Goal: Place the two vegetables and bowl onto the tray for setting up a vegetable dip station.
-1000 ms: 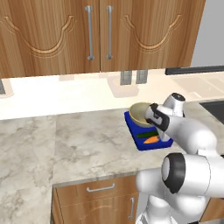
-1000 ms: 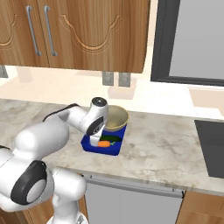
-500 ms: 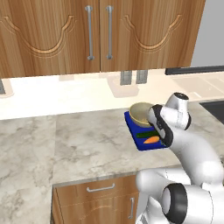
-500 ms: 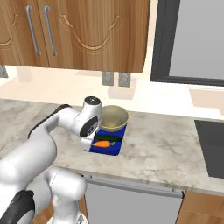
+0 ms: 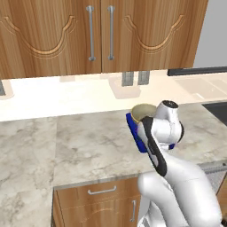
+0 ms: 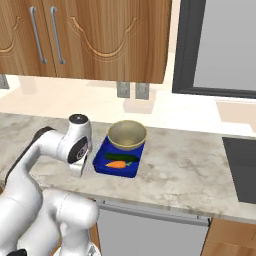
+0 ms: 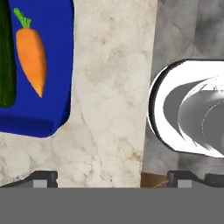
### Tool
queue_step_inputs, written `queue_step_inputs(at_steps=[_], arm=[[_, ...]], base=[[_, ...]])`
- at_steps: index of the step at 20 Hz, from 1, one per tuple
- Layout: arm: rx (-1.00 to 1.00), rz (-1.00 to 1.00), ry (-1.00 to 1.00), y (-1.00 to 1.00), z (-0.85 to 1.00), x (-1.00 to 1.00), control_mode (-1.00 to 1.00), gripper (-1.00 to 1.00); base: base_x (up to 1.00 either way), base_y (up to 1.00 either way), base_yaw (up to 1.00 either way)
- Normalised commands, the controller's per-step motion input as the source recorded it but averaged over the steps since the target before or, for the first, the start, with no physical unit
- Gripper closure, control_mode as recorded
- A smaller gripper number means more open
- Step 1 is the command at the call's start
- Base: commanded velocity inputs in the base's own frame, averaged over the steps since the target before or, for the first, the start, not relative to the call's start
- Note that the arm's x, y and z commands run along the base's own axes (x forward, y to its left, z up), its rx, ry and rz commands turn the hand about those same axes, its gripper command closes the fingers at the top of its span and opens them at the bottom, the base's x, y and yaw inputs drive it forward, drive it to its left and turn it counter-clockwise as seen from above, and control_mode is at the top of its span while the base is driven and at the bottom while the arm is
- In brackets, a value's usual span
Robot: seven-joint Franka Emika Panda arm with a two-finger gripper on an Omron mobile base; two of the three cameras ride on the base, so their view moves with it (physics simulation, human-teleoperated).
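Observation:
The deep blue tray (image 6: 131,170) lies on the marble counter, with the tan bowl (image 6: 127,135) standing on its far end. In front of the bowl, a dark green cucumber (image 6: 121,157) and an orange carrot (image 6: 116,164) lie side by side on the tray. In the hand view the carrot (image 7: 31,52) and the cucumber (image 7: 5,57) lie on the tray (image 7: 48,109) at the upper left. My gripper (image 6: 76,172) hangs open over bare counter just left of the tray, and nothing sits between its tips (image 7: 111,178). In the left base view my arm hides most of the tray (image 5: 132,126); the bowl (image 5: 142,111) peeks out behind it.
Marble counter (image 6: 190,170) runs left and right of the tray, with its front edge close under the hand. A dark cooktop (image 6: 241,165) sits at the right. Wooden wall cabinets (image 6: 90,35) hang above, and two outlets (image 6: 132,90) are on the back wall.
My hand has drawn away from above the tray, leftward in the right base view, toward the counter's front. The jaws stayed open. Bowl, cucumber and carrot have not moved.

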Motion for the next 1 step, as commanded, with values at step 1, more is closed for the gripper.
queue_step_inputs(at_steps=[1], arm=[[-0.08,0.1,0.04,0.87,0.0,-0.15,-1.0,-1.0]], base=[[0.0,0.0,0.0]])
